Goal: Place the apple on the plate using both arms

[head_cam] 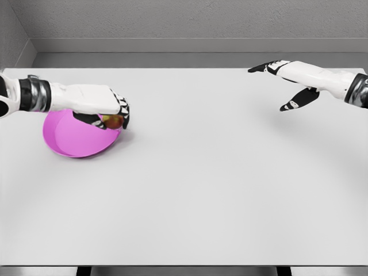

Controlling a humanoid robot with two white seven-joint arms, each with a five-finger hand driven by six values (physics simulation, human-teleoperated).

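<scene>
One red-yellow apple (113, 121) in curled left hand (109, 109) over magenta plate (72, 141).

The bench (201, 190) is a flat, pale grey surface. A magenta plate (72, 141) rests directly on its left side.
</scene>
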